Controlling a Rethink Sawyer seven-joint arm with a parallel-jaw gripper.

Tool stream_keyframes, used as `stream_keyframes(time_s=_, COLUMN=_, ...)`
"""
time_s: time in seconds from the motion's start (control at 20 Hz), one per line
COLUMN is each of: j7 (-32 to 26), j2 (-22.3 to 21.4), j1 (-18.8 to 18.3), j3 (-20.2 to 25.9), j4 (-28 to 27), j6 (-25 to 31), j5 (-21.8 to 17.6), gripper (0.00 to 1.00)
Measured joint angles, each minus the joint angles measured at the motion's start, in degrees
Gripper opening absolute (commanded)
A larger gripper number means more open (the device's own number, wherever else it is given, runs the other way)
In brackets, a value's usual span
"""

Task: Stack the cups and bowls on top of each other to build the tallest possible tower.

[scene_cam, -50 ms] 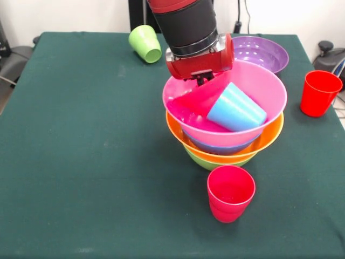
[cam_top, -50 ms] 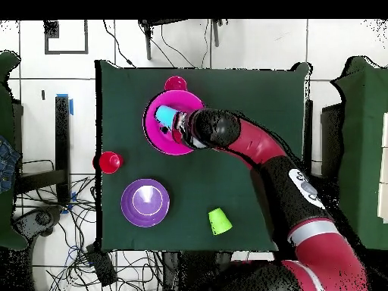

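From the front, the tower stands right of the frame's centre on the dark green surface: nested bowls with a lime green one at the bottom, then orange, then blue, and the wide pink bowl on top. A sky blue cup lies tilted on its side inside the pink bowl. The claw hangs at the pink bowl's upper left rim, under the red and black arm; its tips are hidden, so I cannot tell whether it is fully shut or closed on something. A red cup stands upright just below the tower, another red cup at the right edge, a lime green cup lies tipped at upper left, and a purple bowl sits behind the tower.

From overhead, only the pink rim shows, the lower bowls hidden. This view reveals the arm reaching in from lower right, and cables on the tiled floor.
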Motion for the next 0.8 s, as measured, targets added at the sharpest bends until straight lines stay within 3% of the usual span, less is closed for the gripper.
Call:
stream_keyframes(time_s=0.45, j7=0.0, j2=-0.5, j1=-3.7, j3=6.7, j4=0.7, j6=-7.9, j5=-5.9, gripper=0.00)
stream_keyframes(time_s=0.8, j7=0.0, j2=-1.8, j1=-4.8, j3=10.4, j4=1.1, j6=-7.9, j5=-7.9, gripper=0.00)
